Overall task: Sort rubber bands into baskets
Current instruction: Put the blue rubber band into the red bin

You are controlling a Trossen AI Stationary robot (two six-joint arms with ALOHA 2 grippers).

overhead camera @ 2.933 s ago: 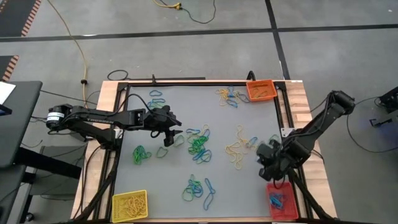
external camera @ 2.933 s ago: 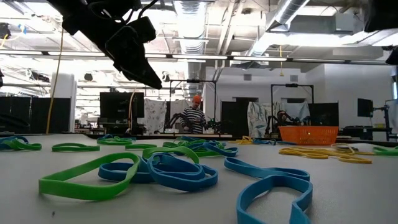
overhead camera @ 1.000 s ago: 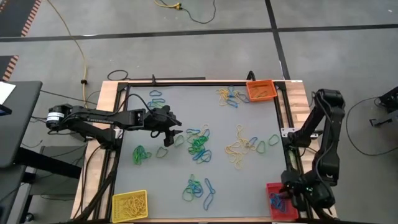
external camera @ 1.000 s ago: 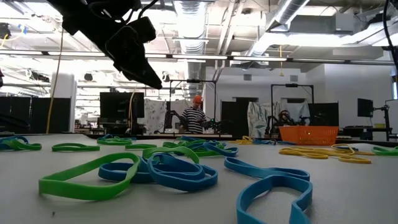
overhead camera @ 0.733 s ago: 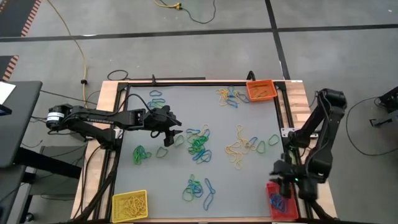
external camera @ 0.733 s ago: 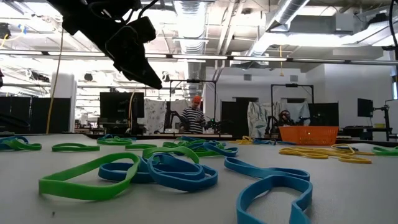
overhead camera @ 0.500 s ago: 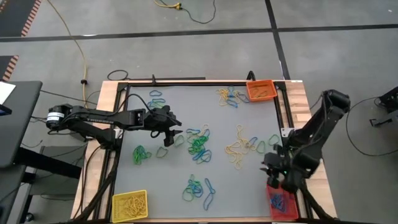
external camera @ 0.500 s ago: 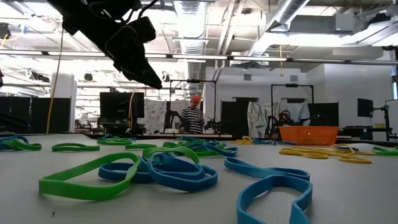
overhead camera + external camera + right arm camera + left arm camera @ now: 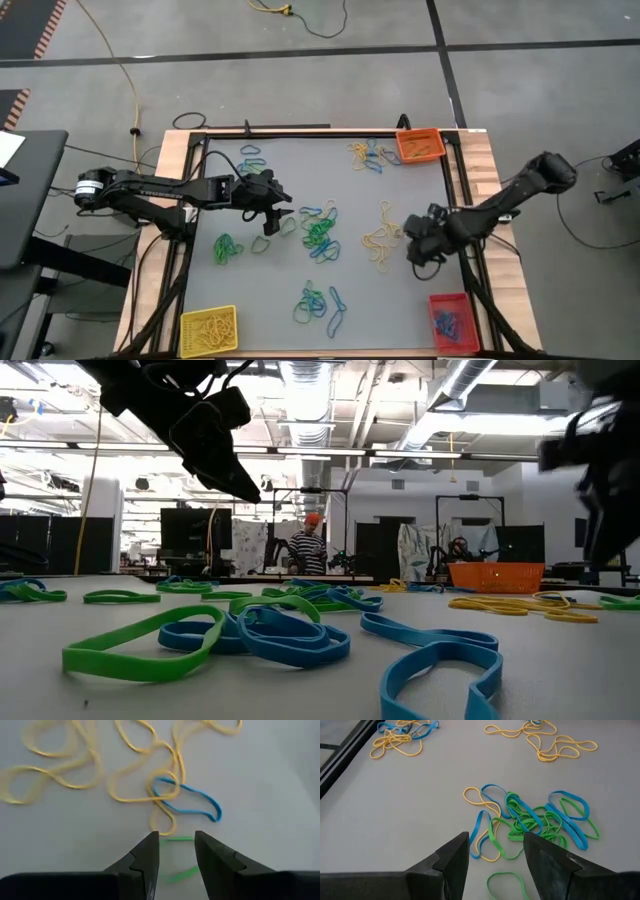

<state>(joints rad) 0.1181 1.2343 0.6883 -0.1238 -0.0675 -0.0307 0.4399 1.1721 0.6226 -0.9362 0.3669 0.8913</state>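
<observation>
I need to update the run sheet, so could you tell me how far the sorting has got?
Partly done: the yellow basket and red basket hold bands. Both grippers are open and empty, the right gripper over a yellow cluster, the left gripper mid-table. Many rubber bands remain.

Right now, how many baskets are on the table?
3. The orange basket sits at the far right corner, the red basket at the near right corner, and the yellow basket at the near left corner.
</observation>
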